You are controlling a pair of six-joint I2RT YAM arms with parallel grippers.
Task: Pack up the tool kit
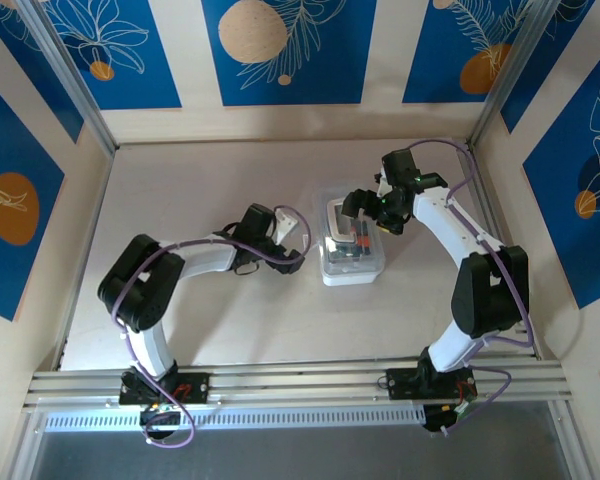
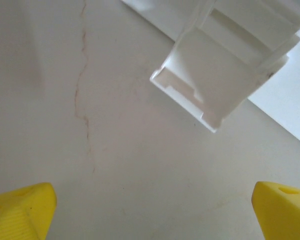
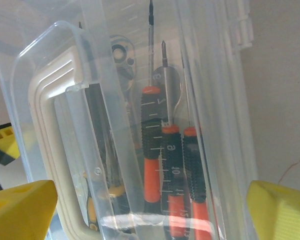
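Bright, diffuse light left only faint, soft-edged shadows on the pale table point(image 1: 210, 180). White glare streaked the clear case point(image 3: 105, 125) in the right wrist view, and its nearest edges looked blurred.

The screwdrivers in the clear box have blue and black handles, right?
Not quite. The screwdrivers are in the clear box, but their handles are orange-red and black, not blue and black. The right wrist view shows this, looking through the box's see-through wall.
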